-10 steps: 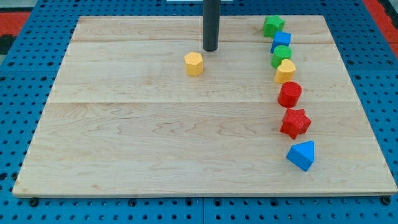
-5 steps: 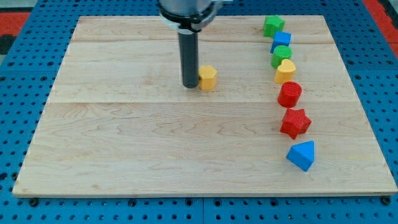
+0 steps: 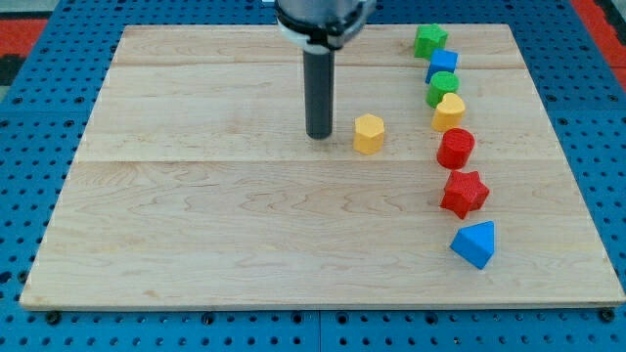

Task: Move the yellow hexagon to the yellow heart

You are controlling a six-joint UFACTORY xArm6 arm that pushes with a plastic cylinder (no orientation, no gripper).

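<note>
The yellow hexagon (image 3: 369,134) lies on the wooden board, right of centre in the upper half. The yellow heart (image 3: 449,112) sits in a column of blocks at the view's right, a clear gap to the right of and slightly above the hexagon. My tip (image 3: 318,135) rests on the board just left of the hexagon, with a small gap between them.
The right-hand column runs top to bottom: green star (image 3: 429,40), blue block (image 3: 442,64), green round block (image 3: 442,88), yellow heart, red cylinder (image 3: 455,149), red star (image 3: 464,192), blue triangle (image 3: 475,243). The board (image 3: 196,215) lies on a blue pegboard.
The yellow hexagon has slid right and slightly down, closer to the yellow heart. My tip moved across to its left side and followed it rightward; now it stands a little apart from it.
</note>
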